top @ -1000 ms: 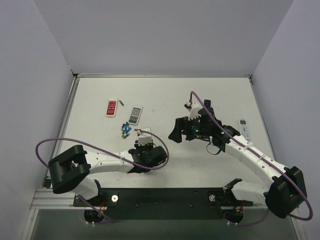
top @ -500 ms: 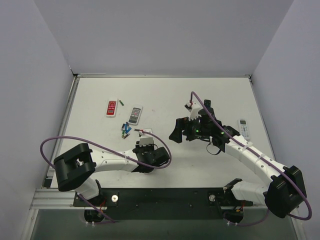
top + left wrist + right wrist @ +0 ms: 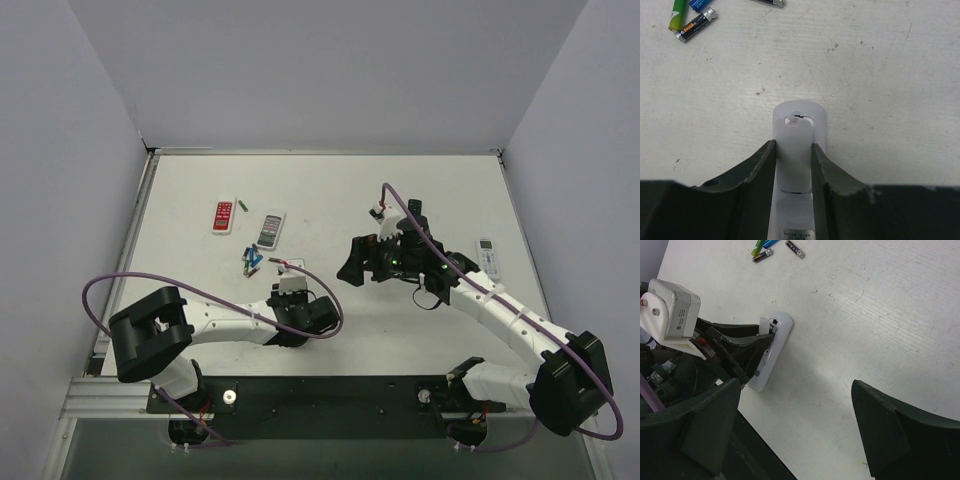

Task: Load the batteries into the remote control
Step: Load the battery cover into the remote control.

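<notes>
The white remote control [image 3: 800,112] lies on the table with its back up. My left gripper [image 3: 793,145] is shut on the narrow battery cover [image 3: 794,150] on that back. The remote's rounded end sticks out past the fingertips. In the top view my left gripper [image 3: 291,282] hides most of the remote. The remote also shows in the right wrist view [image 3: 774,347]. Several batteries [image 3: 696,23] lie just beyond it, in green, blue and dark wraps; they also show in the top view [image 3: 251,260]. My right gripper [image 3: 795,385] is open and empty, hovering right of the remote [image 3: 358,262].
A red remote [image 3: 223,216] and a grey remote with dark buttons [image 3: 271,229] lie at the back left, with a lone green battery [image 3: 240,206] between them. A white remote with a display [image 3: 487,256] lies at the right. Walls close the table on three sides.
My left arm's elbow has swung a little to the right while its gripper stays on the remote. The right gripper has not moved.
</notes>
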`<action>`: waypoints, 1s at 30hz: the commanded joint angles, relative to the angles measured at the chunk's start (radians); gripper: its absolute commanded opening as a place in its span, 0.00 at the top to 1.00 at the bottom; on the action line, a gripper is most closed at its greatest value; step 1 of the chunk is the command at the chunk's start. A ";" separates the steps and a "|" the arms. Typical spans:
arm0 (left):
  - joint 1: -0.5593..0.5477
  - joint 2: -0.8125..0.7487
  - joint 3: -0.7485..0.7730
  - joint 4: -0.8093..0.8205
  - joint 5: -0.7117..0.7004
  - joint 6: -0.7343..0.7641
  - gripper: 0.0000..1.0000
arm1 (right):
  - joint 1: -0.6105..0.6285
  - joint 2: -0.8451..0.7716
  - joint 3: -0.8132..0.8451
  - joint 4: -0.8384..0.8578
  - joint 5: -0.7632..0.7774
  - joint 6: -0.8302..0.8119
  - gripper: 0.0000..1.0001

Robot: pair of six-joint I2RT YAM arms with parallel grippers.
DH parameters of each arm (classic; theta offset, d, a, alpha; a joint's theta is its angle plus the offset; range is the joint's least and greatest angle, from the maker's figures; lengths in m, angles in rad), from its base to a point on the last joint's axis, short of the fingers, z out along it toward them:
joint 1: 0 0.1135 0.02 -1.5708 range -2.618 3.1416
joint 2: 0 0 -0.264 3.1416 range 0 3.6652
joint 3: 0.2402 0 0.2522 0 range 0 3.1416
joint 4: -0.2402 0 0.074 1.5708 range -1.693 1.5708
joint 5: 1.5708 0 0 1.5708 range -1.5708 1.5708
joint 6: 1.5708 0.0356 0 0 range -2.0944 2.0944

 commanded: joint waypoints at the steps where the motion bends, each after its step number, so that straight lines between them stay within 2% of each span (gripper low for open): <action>1: -0.009 0.016 0.034 0.004 -0.033 -0.072 1.00 | -0.009 -0.006 -0.006 0.038 -0.019 0.006 0.13; 17: -0.011 0.044 0.047 -0.078 0.010 -0.129 1.00 | -0.012 -0.007 -0.009 0.044 -0.027 0.012 0.13; 30: -0.011 0.015 0.051 -0.077 0.013 -0.103 0.69 | -0.016 -0.021 -0.020 0.047 -0.028 0.017 0.13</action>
